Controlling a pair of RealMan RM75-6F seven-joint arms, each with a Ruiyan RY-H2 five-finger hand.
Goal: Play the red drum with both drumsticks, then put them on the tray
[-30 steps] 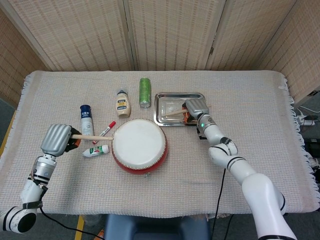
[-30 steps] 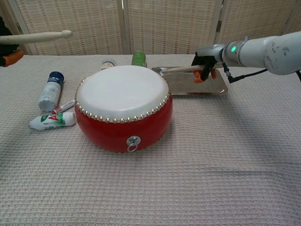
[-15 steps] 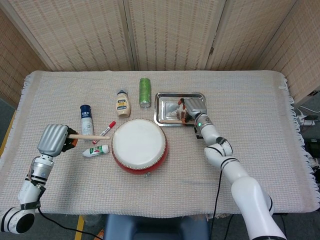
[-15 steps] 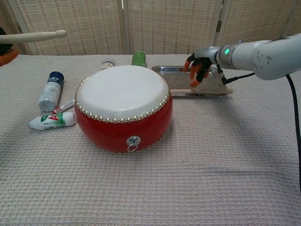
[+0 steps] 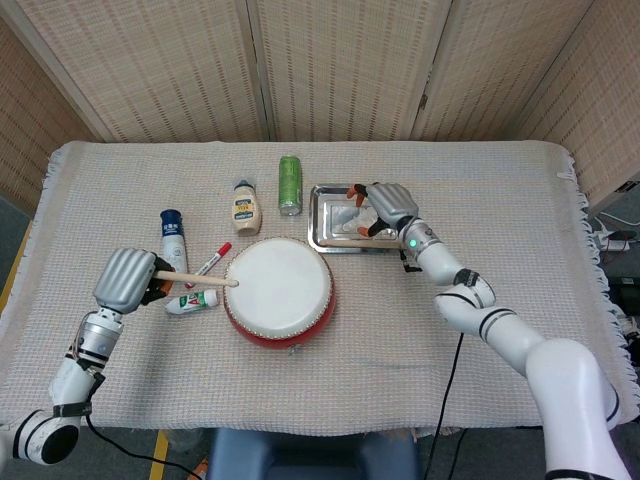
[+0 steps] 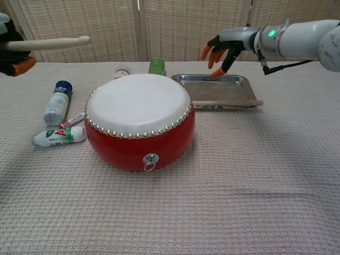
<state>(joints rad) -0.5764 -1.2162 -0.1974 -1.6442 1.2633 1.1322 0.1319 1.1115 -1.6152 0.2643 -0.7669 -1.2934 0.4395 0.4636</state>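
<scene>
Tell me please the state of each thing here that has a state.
Left hand: holds a drumstick, raised.
Right hand: open, above the tray.
Second drumstick: lying on the tray's near edge.
Red drum: upright.
Green can: lying.
Red marker: capped, lying.

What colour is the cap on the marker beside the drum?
Red. The marker has a red cap, clearest in the head view, left of the drum.

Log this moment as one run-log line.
left hand: holds wooden drumstick | right hand: open above steel tray | second wooden drumstick: on tray
</scene>
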